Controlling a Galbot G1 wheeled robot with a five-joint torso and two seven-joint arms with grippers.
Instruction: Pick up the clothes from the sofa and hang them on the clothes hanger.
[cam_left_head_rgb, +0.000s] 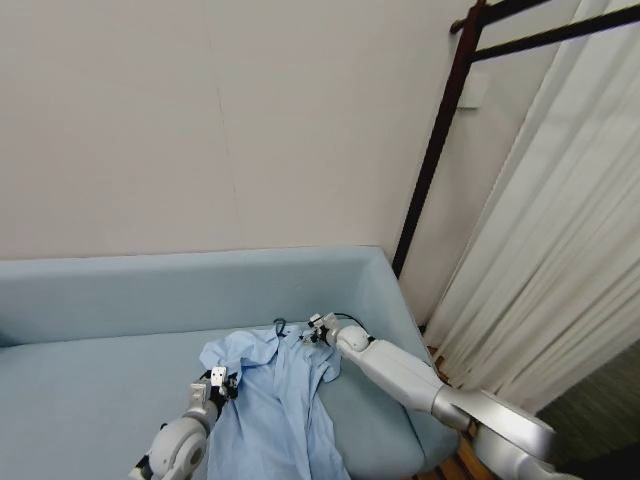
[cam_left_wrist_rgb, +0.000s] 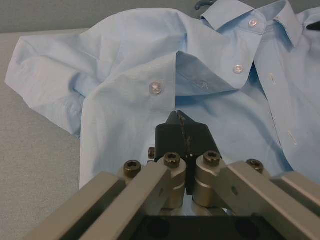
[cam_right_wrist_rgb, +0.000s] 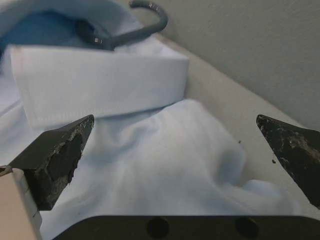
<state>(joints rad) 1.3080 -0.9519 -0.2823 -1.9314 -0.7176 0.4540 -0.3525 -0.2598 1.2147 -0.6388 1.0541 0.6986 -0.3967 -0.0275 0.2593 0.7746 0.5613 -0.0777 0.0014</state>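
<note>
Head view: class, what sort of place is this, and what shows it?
Probably a home living room: a light blue sofa, a dark clothes rack beside it, and white curtains.

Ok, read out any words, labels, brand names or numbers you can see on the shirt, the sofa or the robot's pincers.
There are none. No text, label or number can be read on the light blue shirt, the sofa, the hanger hook, the left pincer or the right pincer.
</note>
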